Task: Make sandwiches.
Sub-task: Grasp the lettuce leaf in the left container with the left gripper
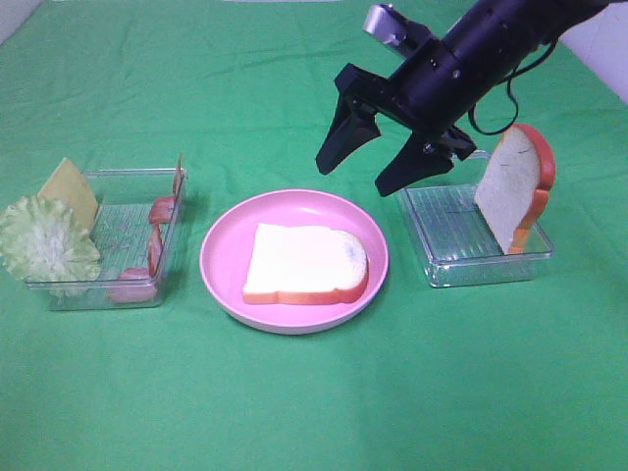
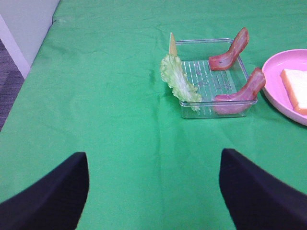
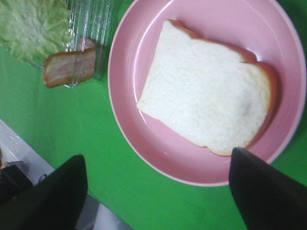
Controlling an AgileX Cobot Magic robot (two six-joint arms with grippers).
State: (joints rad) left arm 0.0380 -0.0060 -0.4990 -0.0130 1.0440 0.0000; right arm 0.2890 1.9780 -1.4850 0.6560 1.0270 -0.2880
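Note:
One white bread slice (image 1: 306, 263) with orange-red crust lies flat on the round pink plate (image 1: 228, 235); it also shows in the right wrist view (image 3: 206, 98). A second slice (image 1: 513, 184) stands upright in the clear tray (image 1: 461, 235) on the right. The left clear tray (image 1: 128, 231) holds pale green lettuce (image 1: 44, 240), a yellow cheese square (image 1: 71, 188) and pink-red bacon strips (image 1: 155, 245). My right gripper (image 1: 368, 169) is open and empty, hovering above the plate's far right edge. My left gripper (image 2: 153, 191) is open and empty, well short of the left tray (image 2: 213, 79).
A green cloth covers the table. A pale wall edge (image 1: 603, 44) shows at the far right corner. In the left wrist view the table's left edge (image 2: 41, 48) drops to a grey floor.

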